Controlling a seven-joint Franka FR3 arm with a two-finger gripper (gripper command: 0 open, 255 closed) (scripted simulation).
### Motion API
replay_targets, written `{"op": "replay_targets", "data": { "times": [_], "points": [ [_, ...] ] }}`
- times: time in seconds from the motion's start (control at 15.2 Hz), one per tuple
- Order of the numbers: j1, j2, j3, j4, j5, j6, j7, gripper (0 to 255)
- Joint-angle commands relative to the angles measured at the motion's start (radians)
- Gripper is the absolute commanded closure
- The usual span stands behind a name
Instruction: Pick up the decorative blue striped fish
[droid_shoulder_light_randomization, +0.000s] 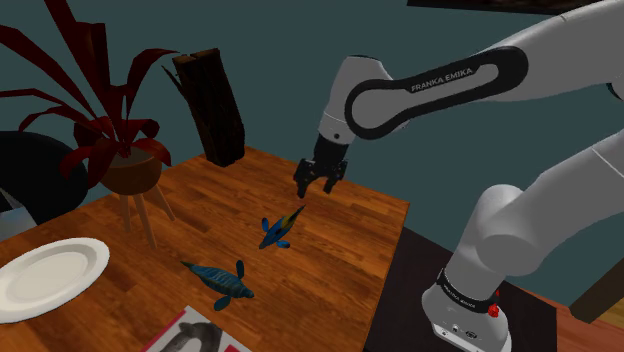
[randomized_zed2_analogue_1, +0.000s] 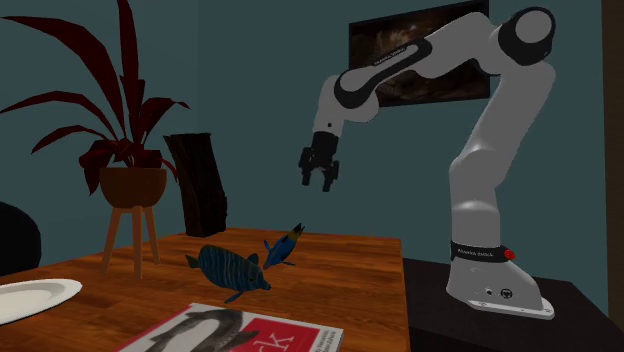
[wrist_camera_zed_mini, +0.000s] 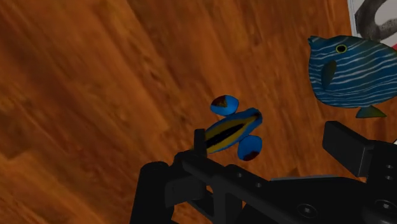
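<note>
Teal walls stand behind the wooden table (droid_shoulder_light_randomization: 350, 215), where a small blue fish (droid_shoulder_light_randomization: 280, 228) with a yellow and black stripe lies near the middle, close to a larger blue fish (droid_shoulder_light_randomization: 222, 280) with fine pale stripes. I judge the larger one the target, since fine stripes cover it, so the hand should move over it before the descent, fingers across its body and clear of the fins. The pincer (droid_shoulder_light_randomization: 320, 187) hangs above the small one, fingers apart, holding and touching nothing.
</note>
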Motion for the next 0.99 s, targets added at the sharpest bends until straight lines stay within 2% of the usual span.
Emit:
{"op": "replay_targets", "data": {
  "times": [0.0, 0.46, 0.66, 0.92],
  "points": [
    [0.017, 0.07, 0.031, 0.009, 0.023, 0.074, 0.022, 0],
    [0.059, 0.309, 0.126, 0.088, 0.055, 0.281, 0.105, 0],
    [0.073, 0.419, 0.16, 0.14, 0.038, 0.36, 0.154, 0],
    [0.099, 0.57, 0.189, 0.226, -0.021, 0.45, 0.237, 0]
  ]
}}
